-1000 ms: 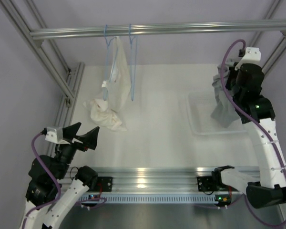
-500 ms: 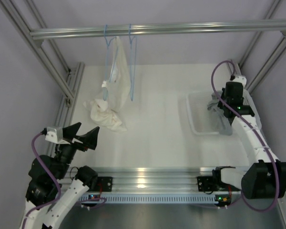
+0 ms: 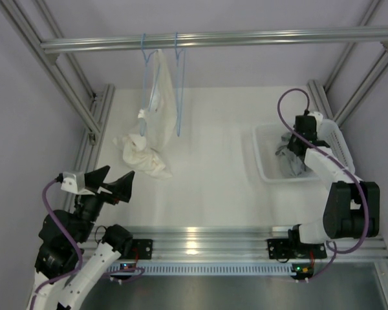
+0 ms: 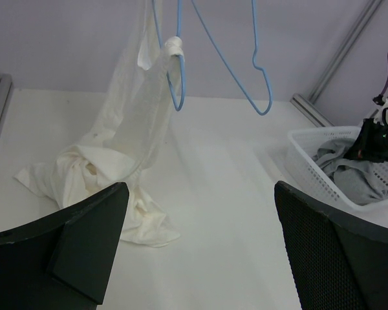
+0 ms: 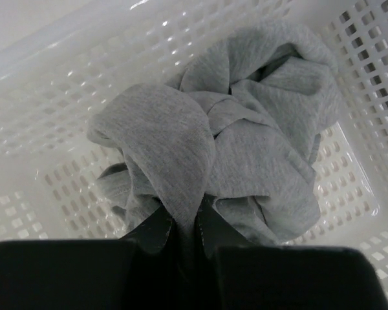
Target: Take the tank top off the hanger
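Our right gripper (image 5: 186, 223) is clamped on a raised fold of the grey tank top (image 5: 246, 148), the two dark fingers pressed together with the cloth pinched between them. From that pinch the fabric drops straight ahead of the fingers into a crumpled heap, so we can make out no long axis, only a knot of folds bunched toward the upper right of the wrist view. The heap lies inside the white perforated basket (image 5: 64, 110) and rests on its floor; nothing else shows in the basket. In the overhead view the basket sits at the right middle of the frame, and the right arm is folded down into it. We judge the coming move to be a plain release: part the fingers and lift away upward, since the garment lies directly under the grip. Our left gripper (image 3: 110, 183) is spread wide and holds nothing, at the lower left of the overhead view, well apart from the basket, so the right arm is by far the nearer. The bare light-blue hanger (image 3: 180, 84) hangs from the rail (image 3: 246, 39) at the upper middle, well apart from the tank top. Just beside it, a second hanger (image 3: 147, 71) carries a cream garment (image 3: 156, 110) that trails onto the table (image 3: 213, 181).
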